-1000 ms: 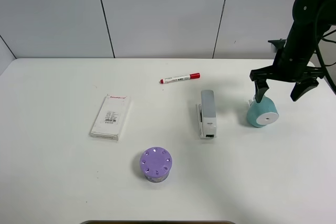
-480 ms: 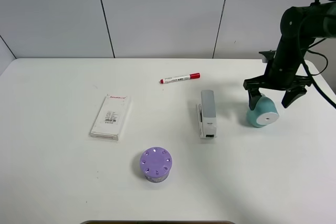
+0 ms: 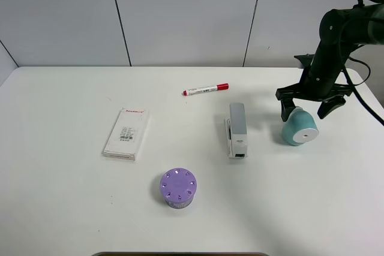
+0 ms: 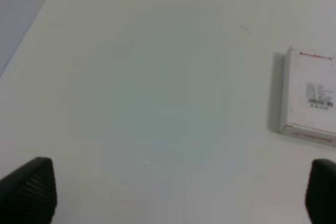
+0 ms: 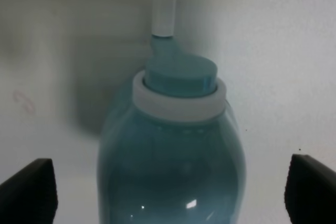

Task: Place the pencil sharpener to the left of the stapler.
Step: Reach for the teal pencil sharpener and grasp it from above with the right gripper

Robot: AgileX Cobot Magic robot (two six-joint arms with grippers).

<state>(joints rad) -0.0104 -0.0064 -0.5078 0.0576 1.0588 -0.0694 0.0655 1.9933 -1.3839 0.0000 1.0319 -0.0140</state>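
While the pencil sharpener (image 3: 300,129) sits on the wrong side, the right gripper (image 3: 303,111) is lined up for the grab.
Front to back: purple pot (image 3: 178,187), white box (image 3: 126,133), then the stapler (image 3: 237,129) with the teal sharpener lying just right of it, not touching. The right jaws hang wide open either side of it, gripping nothing. The left gripper (image 4: 168,190) is wide open and empty too. Next, I'd guess: drop lower, squeeze the body, carry it across to the stapler's left.

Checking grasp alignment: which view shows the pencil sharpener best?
Right wrist: the pencil sharpener fills the frame, with its teal body, white ring and tip clear. Exterior high shows it small, right of the stapler, partly hidden by the right gripper. Left wrist does not show it.
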